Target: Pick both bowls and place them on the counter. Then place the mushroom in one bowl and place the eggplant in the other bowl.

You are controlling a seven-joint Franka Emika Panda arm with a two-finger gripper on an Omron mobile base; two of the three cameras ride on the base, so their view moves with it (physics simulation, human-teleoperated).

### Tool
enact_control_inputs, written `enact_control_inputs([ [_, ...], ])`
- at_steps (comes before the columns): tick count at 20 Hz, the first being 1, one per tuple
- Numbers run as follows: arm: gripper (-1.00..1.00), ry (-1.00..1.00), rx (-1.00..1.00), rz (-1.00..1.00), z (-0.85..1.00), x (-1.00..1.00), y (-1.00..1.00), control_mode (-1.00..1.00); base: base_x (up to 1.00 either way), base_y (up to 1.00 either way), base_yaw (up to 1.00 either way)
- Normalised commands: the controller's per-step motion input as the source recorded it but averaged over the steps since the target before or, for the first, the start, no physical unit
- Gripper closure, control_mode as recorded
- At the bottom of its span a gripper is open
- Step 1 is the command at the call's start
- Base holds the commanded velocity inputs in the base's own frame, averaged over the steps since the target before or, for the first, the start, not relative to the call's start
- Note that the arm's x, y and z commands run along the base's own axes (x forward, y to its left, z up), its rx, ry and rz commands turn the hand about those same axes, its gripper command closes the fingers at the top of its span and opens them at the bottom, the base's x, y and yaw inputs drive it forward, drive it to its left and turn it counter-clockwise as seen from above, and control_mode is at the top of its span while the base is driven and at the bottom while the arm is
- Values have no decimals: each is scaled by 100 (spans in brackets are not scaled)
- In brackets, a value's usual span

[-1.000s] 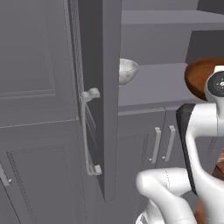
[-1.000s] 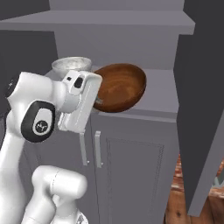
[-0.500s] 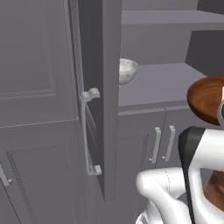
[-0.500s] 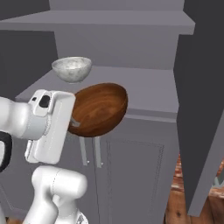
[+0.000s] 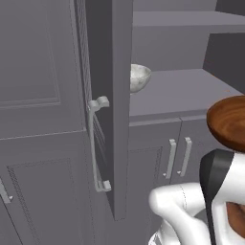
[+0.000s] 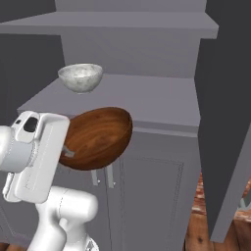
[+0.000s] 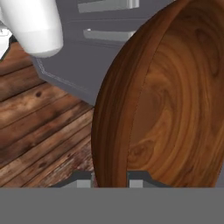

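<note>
— Wood bowl (image 6: 98,138): how does it look?
— Glossy, reddish-brown, strong swirling grain inside. Round and deep, tipped over so the mouth faces sideways rather than up. Seen at a slant in the hand view, rim running top to bottom.

— Where is it?
— Off the shelf (image 6: 147,98), hanging in the air in front of the lower grey cupboard doors, below the shelf's edge. In the left base view, poking in at the right edge above the arm.

— Claw?
— Gripper (image 7: 110,179) clenched on the wood bowl's rim, one finger (image 7: 81,179) outside the wall, the other inside. Nothing else touching the bowl.

— Anything in it?
— Nothing visible inside; bare wood.

— And the other bowl?
— Stone bowl (image 6: 81,77): grey-white, speckled, upright on the grey shelf, towards its left back part. Well apart from the wood one. Half hidden behind the open door (image 5: 107,95) in the left base view. Inside looks bare too, though not all of the bottom can be seen.

— Floor?
— Brown planks (image 7: 39,127) below the held bowl.
</note>
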Motion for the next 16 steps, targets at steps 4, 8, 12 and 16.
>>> enact_control_inputs([
  [4, 100, -1, 0, 0, -1, -10, 0, 100, -29, 4, -2],
  [8, 100, 0, 0, 0, 0, 0, 0, 100, -81, 9, -14],
  [12, 100, 0, 0, 0, 0, 0, 0, 100, -76, 28, -17],
  [16, 100, 0, 0, 0, 0, 0, 0, 100, -70, 32, -20],
])
